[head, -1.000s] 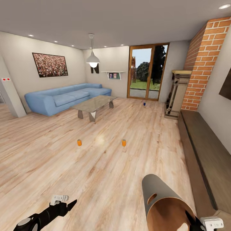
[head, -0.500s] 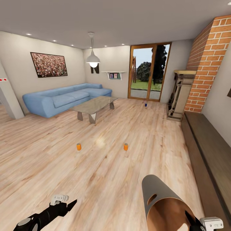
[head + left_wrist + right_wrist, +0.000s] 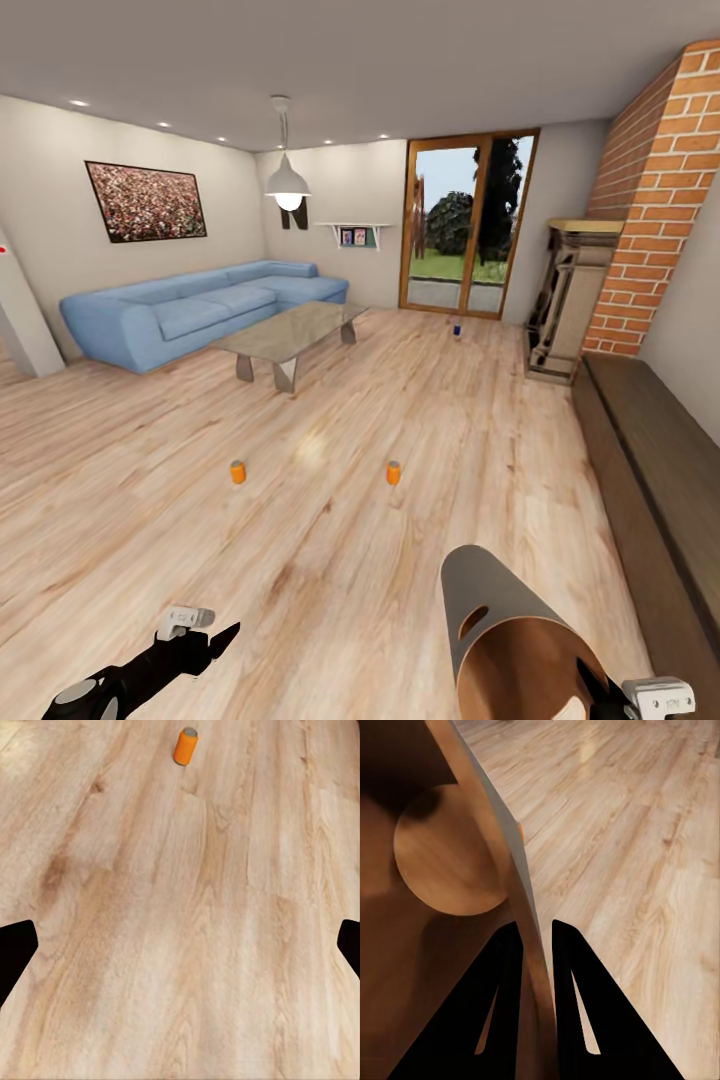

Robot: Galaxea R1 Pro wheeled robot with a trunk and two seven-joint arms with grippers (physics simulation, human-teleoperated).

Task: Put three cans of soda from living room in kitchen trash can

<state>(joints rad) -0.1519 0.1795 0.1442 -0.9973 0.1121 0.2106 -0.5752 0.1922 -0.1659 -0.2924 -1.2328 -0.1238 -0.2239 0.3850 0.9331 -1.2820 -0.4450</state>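
While the robot stood out on the wood-plank floor (image 3: pixel 150 480) of the living room, everything turned on where the cans lay from the two arms. The left gripper (image 3: pixel 205 640) hung low on the robot's left with its jaws spread wide and nothing between them, and ahead of it stood an orange can (image 3: pixel 238 472), upright, its long axis vertical; the left wrist view showed a second orange can (image 3: pixel 185 746) well ahead of the fingers (image 3: pixel 15 949), a little off their midline. That second orange can (image 3: pixel 393 473) stood upright further right, roughly between the two arms. The dark blue can (image 3: pixel 457 329) was far off near the glass doors (image 3: pixel 465 225), well apart from the others. The right gripper (image 3: pixel 534 934) was clamped on the rim of the bin (image 3: pixel 505 625), one finger inside the brown wall, one outside, so that arm looked spoken for. By that reading the left arm was the free one and the nearer to the left-hand can, and the robot would probably need to close in before any reach. No can lay in the bin that the pictures showed.
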